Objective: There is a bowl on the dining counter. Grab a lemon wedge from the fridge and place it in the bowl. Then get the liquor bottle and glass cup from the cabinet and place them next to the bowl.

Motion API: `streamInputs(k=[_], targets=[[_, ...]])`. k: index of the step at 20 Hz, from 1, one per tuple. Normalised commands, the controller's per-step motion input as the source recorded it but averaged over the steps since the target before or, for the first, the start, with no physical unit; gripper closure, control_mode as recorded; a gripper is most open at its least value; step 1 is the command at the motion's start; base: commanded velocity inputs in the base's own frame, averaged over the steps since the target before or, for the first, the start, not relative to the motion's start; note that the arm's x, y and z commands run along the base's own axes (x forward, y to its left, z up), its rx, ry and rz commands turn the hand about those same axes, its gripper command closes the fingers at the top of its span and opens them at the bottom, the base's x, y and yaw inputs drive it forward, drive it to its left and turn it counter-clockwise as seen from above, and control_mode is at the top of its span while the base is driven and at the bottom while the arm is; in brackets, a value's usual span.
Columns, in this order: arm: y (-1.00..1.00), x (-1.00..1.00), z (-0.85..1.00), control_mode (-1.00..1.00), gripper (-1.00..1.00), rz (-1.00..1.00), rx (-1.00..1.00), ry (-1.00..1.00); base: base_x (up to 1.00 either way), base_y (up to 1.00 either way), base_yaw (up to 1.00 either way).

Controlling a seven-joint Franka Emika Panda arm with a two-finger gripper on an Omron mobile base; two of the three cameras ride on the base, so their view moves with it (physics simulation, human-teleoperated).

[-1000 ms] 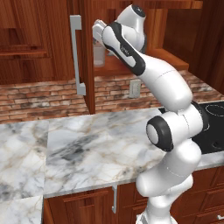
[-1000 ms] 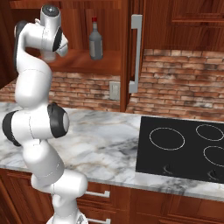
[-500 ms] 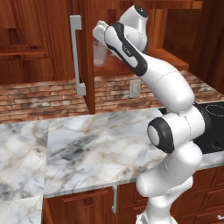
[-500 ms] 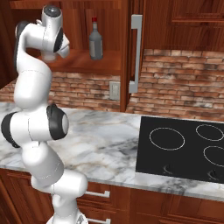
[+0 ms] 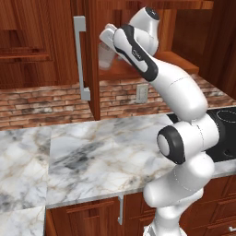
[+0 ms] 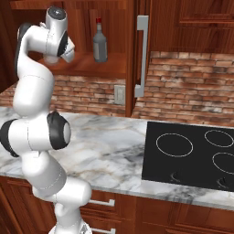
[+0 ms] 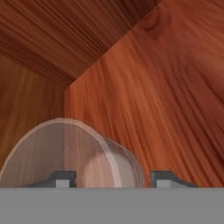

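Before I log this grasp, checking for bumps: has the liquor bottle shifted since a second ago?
No. The liquor bottle stands upright, just as far left of the cabinet door handle as before.

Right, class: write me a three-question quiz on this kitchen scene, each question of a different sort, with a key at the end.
1. True or false: the liquor bottle stands on the shelf of the open cabinet.
2. Multiple choice: in the hand view, what lies between the fingers? A) a lemon wedge B) the glass cup C) a bowl
3. Short answer: what is set into the marble counter on the right of the right base view?

Key
1. True.
2. B.
3. A black cooktop with ring-marked burners.
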Motion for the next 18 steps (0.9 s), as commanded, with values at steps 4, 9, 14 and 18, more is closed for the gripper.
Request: streamInputs(k=[4,9,14,18], targets=[[0.00,0.00,-0.27,-1.00,1.00,0.00,0.00,0.00,0.00,0.00,0.00],[0.00,0.00,-0.08,-1.00,1.00,0.00,0.00,0.00,0.00,0.00,0.00],[-0.05,-0.26,0.00,-1.00,1.00,0.00,0.00,-0.01,0.00,0.00,0.00],[-0.12,-0.83,0.30,-1.00,1.00,0.00,0.00,-0.10,0.00,0.00,0.00]])
